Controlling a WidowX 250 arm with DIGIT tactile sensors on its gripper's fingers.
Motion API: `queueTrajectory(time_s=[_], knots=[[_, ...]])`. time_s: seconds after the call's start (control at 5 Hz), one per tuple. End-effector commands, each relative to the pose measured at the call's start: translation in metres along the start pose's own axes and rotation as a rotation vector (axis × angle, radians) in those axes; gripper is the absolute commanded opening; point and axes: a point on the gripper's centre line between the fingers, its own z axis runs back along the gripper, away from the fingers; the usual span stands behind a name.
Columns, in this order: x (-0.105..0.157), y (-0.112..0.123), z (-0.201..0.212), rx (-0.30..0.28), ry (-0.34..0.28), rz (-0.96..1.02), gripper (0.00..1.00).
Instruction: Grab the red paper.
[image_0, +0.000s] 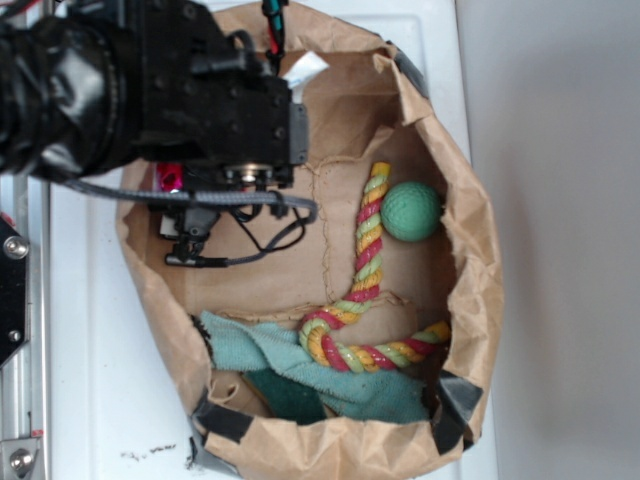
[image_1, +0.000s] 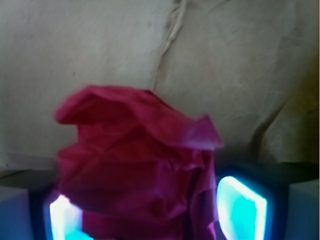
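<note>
The red paper (image_1: 135, 165) is a crumpled wad that fills the middle of the wrist view, over the brown bag floor. It sits between the two glowing cyan pads (image_1: 242, 205) of my gripper (image_1: 150, 210). The left pad is partly covered by it and the right pad is against its side, with the paper flaring out wider above the pads. In the exterior view only a small magenta-red bit of the red paper (image_0: 170, 178) shows under the black arm, at the left wall inside the brown paper bag (image_0: 470, 250).
Inside the bag lie a green ball (image_0: 410, 211), a red-yellow-green twisted rope (image_0: 365, 270) and a teal cloth (image_0: 300, 370) at the lower end. Black cables (image_0: 270, 235) hang below the arm. The bag walls stand close on the gripper's left.
</note>
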Motion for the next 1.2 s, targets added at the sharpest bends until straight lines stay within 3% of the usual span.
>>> queueTrajectory(time_s=[0.0,0.4,0.6,1.0], knots=[[-0.006,-0.009,0.018,-0.001,-0.024,-0.075,1.00],[-0.001,-0.023,0.006,0.015,0.002,-0.101,1.00],[0.000,-0.024,0.002,0.015,0.011,-0.075,0.00],[0.003,-0.020,0.003,0.014,0.010,-0.061,0.00]])
